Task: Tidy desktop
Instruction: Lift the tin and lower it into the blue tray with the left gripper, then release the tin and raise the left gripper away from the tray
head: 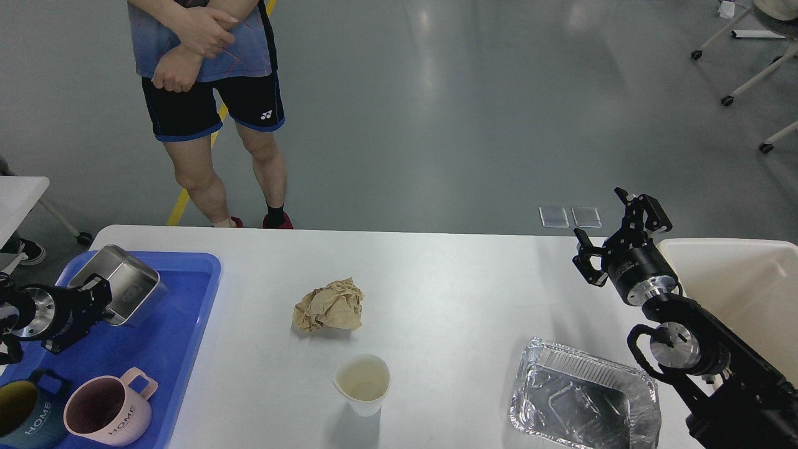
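Observation:
The white desktop (449, 293) carries a crumpled brown paper ball (329, 305), a white paper cup (363, 381) and an empty foil tray (583, 402). My left gripper (100, 294) is shut on the rim of a square steel container (124, 288), holding it low over the blue tray (162, 324). My right gripper (614, 234) is open and empty, raised above the desktop's right side, beside the cream bin (742, 280).
A pink mug (106, 416) and a dark teal mug (28, 421) lie in the blue tray's near end. A person (206, 106) stands at the far edge of the desktop. Chair legs on casters stand at the far right.

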Controlling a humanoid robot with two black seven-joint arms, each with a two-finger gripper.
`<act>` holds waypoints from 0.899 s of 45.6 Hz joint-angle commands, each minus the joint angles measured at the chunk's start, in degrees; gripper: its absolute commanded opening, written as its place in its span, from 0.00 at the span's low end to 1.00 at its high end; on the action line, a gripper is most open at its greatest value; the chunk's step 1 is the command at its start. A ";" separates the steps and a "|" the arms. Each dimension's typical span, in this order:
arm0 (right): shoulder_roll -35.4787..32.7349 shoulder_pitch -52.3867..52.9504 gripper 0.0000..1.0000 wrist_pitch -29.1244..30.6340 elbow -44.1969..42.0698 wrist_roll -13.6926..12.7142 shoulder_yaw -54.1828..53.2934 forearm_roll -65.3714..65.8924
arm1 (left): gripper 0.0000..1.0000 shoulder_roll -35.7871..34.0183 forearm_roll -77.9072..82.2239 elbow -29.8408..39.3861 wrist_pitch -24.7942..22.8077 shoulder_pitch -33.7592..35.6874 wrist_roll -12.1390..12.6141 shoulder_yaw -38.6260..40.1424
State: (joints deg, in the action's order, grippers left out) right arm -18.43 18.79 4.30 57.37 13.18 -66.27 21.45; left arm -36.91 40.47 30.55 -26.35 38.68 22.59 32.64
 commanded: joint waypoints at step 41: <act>0.06 0.02 1.00 0.00 -0.68 0.00 0.00 0.00 | 0.94 2.28 -1.18 -3.30 -0.89 6.66 -0.18 -6.80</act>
State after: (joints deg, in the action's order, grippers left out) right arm -18.37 18.78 4.30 56.69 13.18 -66.27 21.44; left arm -34.41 39.30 27.14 -22.88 41.16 22.60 26.23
